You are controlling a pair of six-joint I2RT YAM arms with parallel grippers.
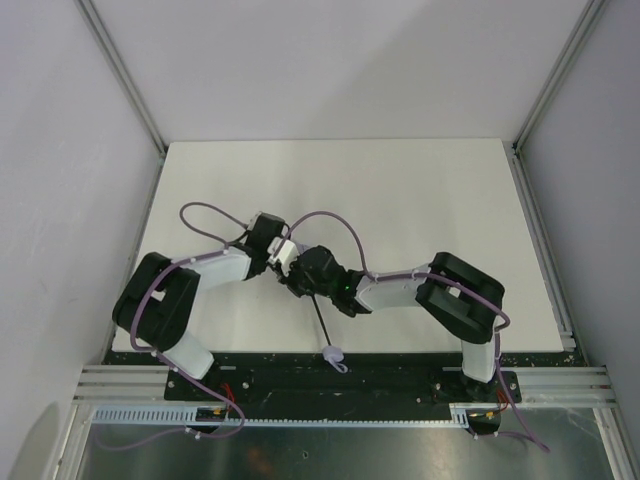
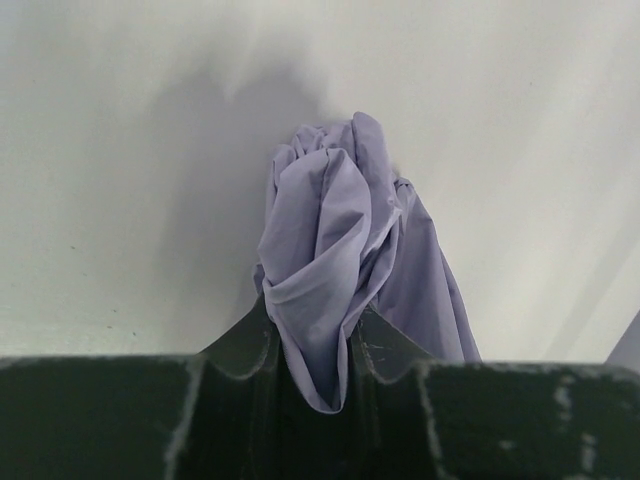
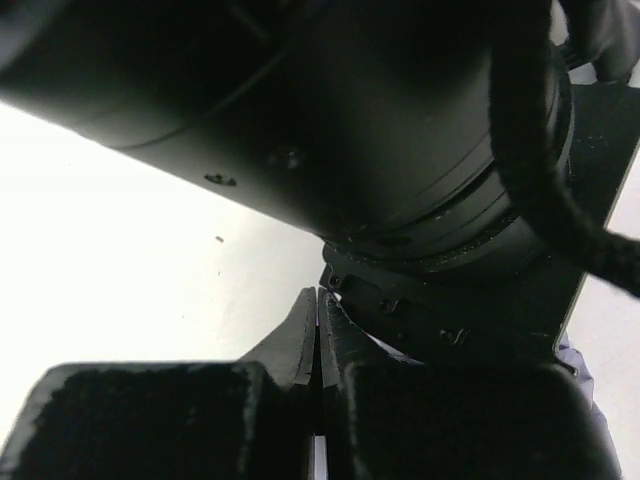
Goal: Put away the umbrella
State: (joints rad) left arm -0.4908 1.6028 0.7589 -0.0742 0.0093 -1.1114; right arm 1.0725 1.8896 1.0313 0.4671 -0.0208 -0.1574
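A white counter [image 1: 400, 190] fills the middle of the top view, matte and plain, with a few tiny dark specks showing in the wrist views. Pale walls close it in: one at the left of the frame [image 1: 50, 150], one across the top [image 1: 340, 60], one at the right [image 1: 605, 150]. Slanting aluminium posts run down from the upper left [image 1: 122, 75] and upper right [image 1: 560, 75] corners. Along the bottom lie a black plate [image 1: 340, 382], grooved aluminium rails [image 1: 120, 382], a slotted white cable duct [image 1: 330, 420] and a dull metal sheet [image 1: 350, 458].
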